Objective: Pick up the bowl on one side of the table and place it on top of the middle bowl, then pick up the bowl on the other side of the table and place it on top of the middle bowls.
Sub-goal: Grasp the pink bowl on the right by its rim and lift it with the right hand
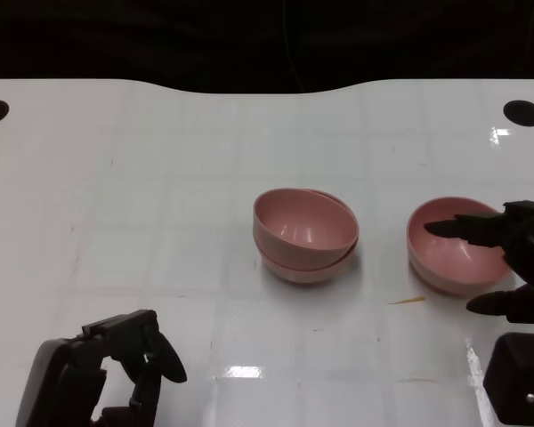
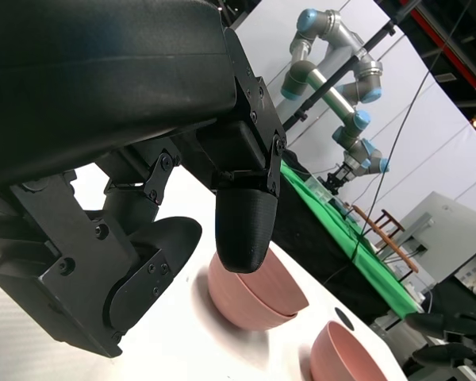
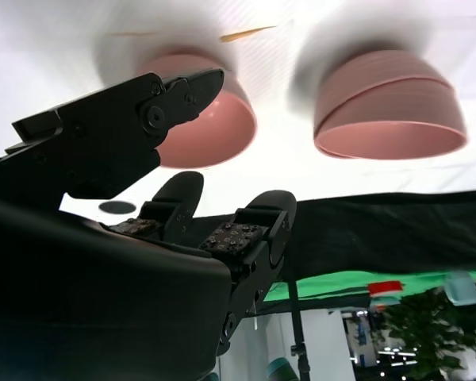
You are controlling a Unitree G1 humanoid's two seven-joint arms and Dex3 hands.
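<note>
single pink bowl (image 1: 454, 247) on white table (image 1: 160, 205) directly beneath spread fingers of right hand (image 1: 516, 258), nothing gripped, stacked bowls (image 1: 304, 235) further inboard, left hand (image 1: 116, 369) loosely curled, empty

Overhead light is glaring off the white table (image 1: 240, 371) w/ bright spots; wrist views are blurring close up, bg sharp.

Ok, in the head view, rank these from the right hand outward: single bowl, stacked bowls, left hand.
1. single bowl, at the right hand, fingers over its rim.
2. stacked bowls, mid-table.
3. left hand, near edge, far side.
</note>
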